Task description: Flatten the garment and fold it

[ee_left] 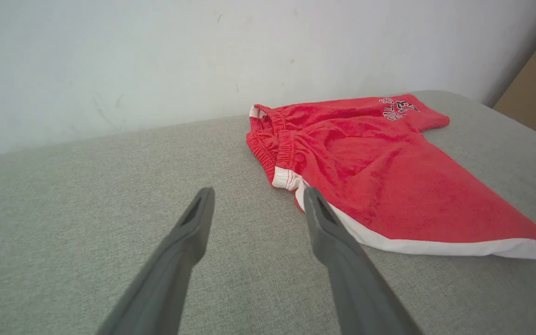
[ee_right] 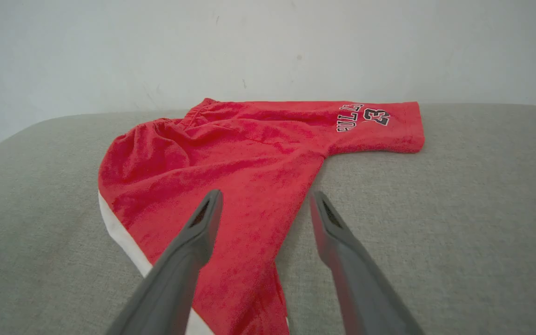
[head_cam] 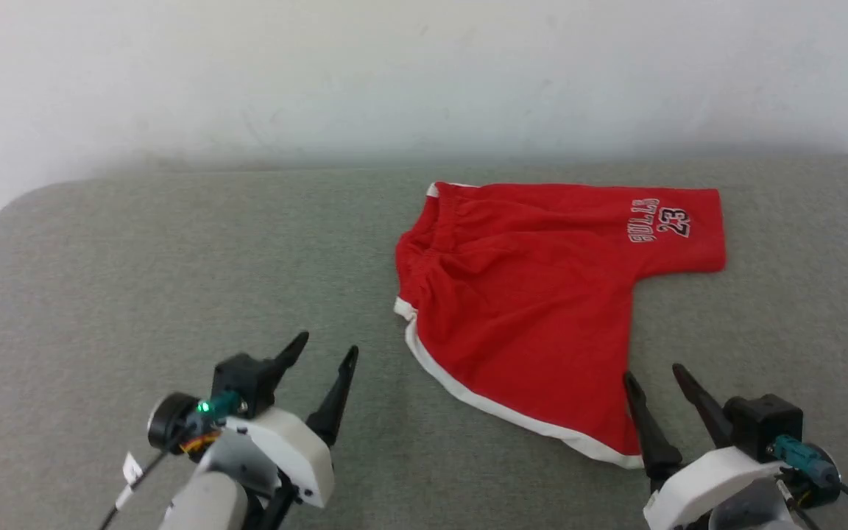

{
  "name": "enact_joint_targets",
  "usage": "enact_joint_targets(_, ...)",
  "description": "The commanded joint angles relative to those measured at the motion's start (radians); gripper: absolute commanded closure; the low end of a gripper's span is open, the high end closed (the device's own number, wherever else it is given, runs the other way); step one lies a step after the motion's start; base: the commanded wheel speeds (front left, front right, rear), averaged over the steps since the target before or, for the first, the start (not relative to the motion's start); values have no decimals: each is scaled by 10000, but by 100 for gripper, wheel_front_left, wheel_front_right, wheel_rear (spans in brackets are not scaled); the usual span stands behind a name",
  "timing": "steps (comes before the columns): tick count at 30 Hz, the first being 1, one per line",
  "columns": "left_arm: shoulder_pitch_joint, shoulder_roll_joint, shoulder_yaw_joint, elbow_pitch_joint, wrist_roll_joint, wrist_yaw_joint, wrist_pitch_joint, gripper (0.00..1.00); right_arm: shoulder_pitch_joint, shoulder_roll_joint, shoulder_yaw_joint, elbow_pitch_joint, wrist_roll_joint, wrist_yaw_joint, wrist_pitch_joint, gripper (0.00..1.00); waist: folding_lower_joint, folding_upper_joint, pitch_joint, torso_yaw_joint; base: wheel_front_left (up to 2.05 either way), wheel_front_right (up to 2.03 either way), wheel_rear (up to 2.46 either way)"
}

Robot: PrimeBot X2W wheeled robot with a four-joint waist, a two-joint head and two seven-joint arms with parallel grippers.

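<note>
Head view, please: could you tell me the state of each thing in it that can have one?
shorts: unfolded, lying loose with the waistband bunched and the legs splayed; not held.
left claw: open, empty, beside the shorts and clear of them.
right claw: open, empty, at the near leg's inner edge.

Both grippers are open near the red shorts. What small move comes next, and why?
Probably lower the left gripper onto the waistband of the shorts and pinch it: its jaws stand open near that end, holding nothing, and the fabric lies bunched, not flat.
</note>
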Motion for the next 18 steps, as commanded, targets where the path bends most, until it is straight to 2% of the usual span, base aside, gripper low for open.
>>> enact_joint_targets(1, -351, 215, -116, 111, -173, -65, 192, 0, 121, 68, -23, -187, -109, -19, 91, 0, 1, 0, 311, -697, 0, 0, 0)
enact_joint_targets(4, -1281, 960, -1397, 179, -966, -109, 859, 0, 294, 196, -303, -558, 53, -19, 238, 0, 1, 0, 615, -997, 0, 0, 0)
enact_joint_targets(10, -3623, 2857, -3679, 608, -3777, -116, 2512, 0, 140, 275, -201, -1088, 190, -19, 435, 0, 1, 0, 1273, -1557, 0, 0, 0)
enact_joint_targets(13, -4600, 3453, -4434, 959, -4807, -117, 3189, 0, 30, 285, -43, -1117, 226, -19, 474, 0, 1, 0, 1541, -1816, 0, 0, 0)
enact_joint_targets(18, -5746, 3942, -5712, 1426, -5809, -117, 3937, 0, -132, 292, -104, -1139, 370, -19, 356, 0, 1, 0, 1907, -2068, 0, 0, 0)
